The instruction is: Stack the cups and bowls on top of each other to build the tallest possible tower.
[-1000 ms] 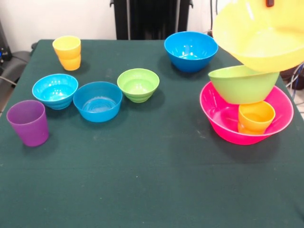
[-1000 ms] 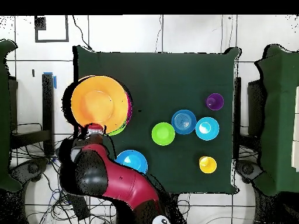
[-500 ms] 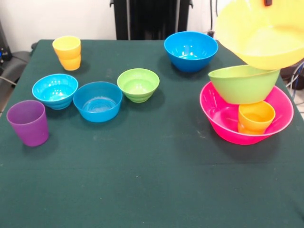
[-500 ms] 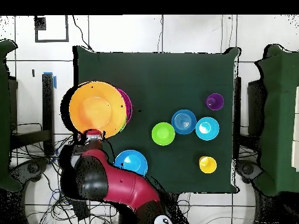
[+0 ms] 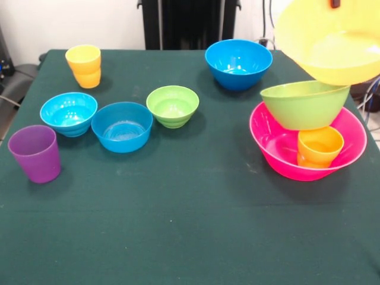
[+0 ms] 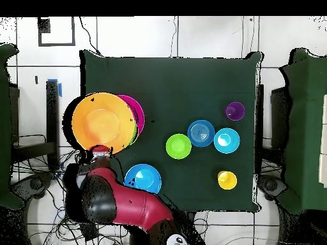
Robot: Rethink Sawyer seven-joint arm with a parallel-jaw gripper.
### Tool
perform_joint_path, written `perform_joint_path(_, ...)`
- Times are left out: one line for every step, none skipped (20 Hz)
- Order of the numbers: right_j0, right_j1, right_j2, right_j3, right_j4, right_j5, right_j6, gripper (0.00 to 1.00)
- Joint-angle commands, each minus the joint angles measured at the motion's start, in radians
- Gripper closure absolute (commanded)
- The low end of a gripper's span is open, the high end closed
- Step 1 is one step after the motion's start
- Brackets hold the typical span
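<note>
The large orange bowl (image 5: pixel 332 41) (image 6: pixel 102 120) hangs tilted at the top right of the front view, just above the tower. My gripper (image 5: pixel 337 3) (image 6: pixel 100 151) is shut on its rim. In the tower, a medium green bowl (image 5: pixel 303 107) rests on an orange cup (image 5: pixel 319 147) inside the large pink bowl (image 5: pixel 273 145) (image 6: pixel 136 111). Loose on the cloth are a yellow cup (image 5: pixel 84 65), a purple cup (image 5: pixel 35 153), a small cyan bowl (image 5: pixel 69 113), a small blue bowl (image 5: pixel 122 126), a small green bowl (image 5: pixel 173 105) and a medium blue bowl (image 5: pixel 238 63).
The green table cloth (image 5: pixel 190 225) runs wide in front of the bowls. The tower stands close to the table's edge (image 6: pixel 83 96). The red arm (image 6: pixel 128 204) reaches in over the edge beside the medium blue bowl (image 6: pixel 143 178).
The large orange bowl has risen a little and drifted right in the front view, away from the green bowl's rim. The arm shifted with it. Everything else stayed put.
</note>
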State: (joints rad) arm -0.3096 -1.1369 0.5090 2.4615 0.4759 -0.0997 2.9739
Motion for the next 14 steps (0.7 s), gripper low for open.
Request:
perform_joint_path(-0.041, 0.078, 0.048, 0.048, -0.074, -0.099, 0.243, 1.00)
perform_joint_path(-0.050, 0.077, 0.053, 0.053, -0.081, -0.099, 0.243, 1.00)
perform_joint_path(-0.054, 0.078, 0.054, 0.054, -0.084, -0.100, 0.243, 1.00)
perform_joint_path(-0.062, 0.088, 0.057, 0.054, -0.093, -0.109, 0.241, 1.00)
perform_joint_path(-0.064, 0.094, 0.057, 0.053, -0.094, -0.113, 0.239, 1.00)
perform_joint_path(-0.065, 0.107, 0.055, 0.048, -0.096, -0.122, 0.236, 1.00)
perform_joint_path(-0.065, 0.113, 0.053, 0.045, -0.096, -0.126, 0.234, 1.00)
perform_joint_path(-0.068, 0.123, 0.053, 0.042, -0.099, -0.133, 0.235, 1.00)
perform_joint_path(-0.070, 0.125, 0.053, 0.040, -0.101, -0.133, 0.233, 1.00)
perform_joint_path(-0.081, 0.128, 0.061, 0.038, -0.107, -0.130, 0.231, 1.00)
perform_joint_path(-0.084, 0.127, 0.060, 0.037, -0.108, -0.127, 0.227, 1.00)
perform_joint_path(-0.086, 0.127, 0.059, 0.033, -0.106, -0.122, 0.222, 1.00)
perform_joint_path(-0.087, 0.128, 0.058, 0.031, -0.107, -0.120, 0.219, 1.00)
perform_joint_path(-0.088, 0.134, 0.057, 0.026, -0.106, -0.119, 0.215, 1.00)
